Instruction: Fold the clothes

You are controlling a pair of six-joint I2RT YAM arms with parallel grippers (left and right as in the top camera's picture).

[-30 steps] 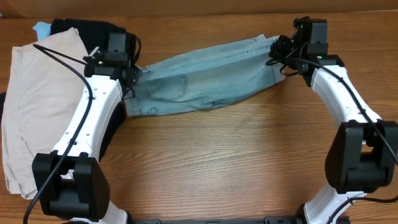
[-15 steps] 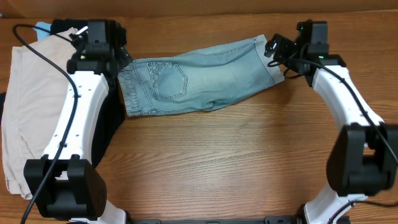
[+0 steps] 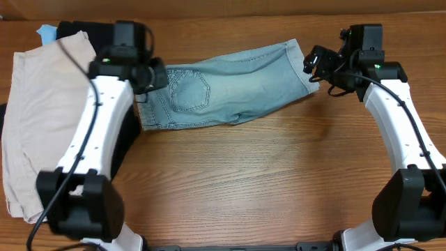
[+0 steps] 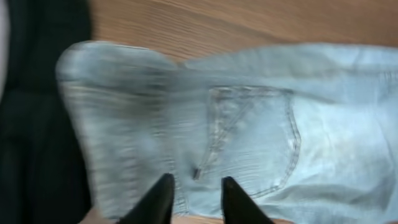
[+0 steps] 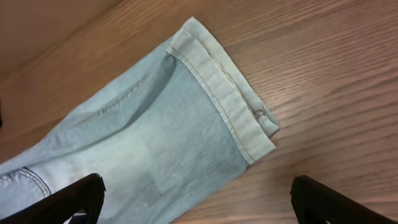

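The clothes are light-blue denim shorts [image 3: 223, 94] lying flat across the far middle of the table, waistband to the left and hemmed leg to the right. My left gripper [image 3: 148, 75] hovers over the waistband end. In the left wrist view its fingers [image 4: 198, 182] stand a narrow gap apart above the stitched back pocket [image 4: 249, 134], with nothing between them. My right gripper [image 3: 311, 66] sits just off the hem. Its jaws [image 5: 196, 186] are wide open over the leg [image 5: 155, 137] and the wood, holding nothing.
Beige shorts [image 3: 35, 118] lie heaped at the left edge, over a black garment [image 3: 83, 29] that also borders the waistband [image 4: 31, 124]. A bit of blue [image 3: 47, 31] peeks out at the far left. Bare wood [image 3: 244, 181] stretches in front of the shorts.
Both grippers let go of the stretched shorts, which now lie flat. The left gripper swung left, came back over the waistband and is now closing its jaws. The right one drew back to the right, open.
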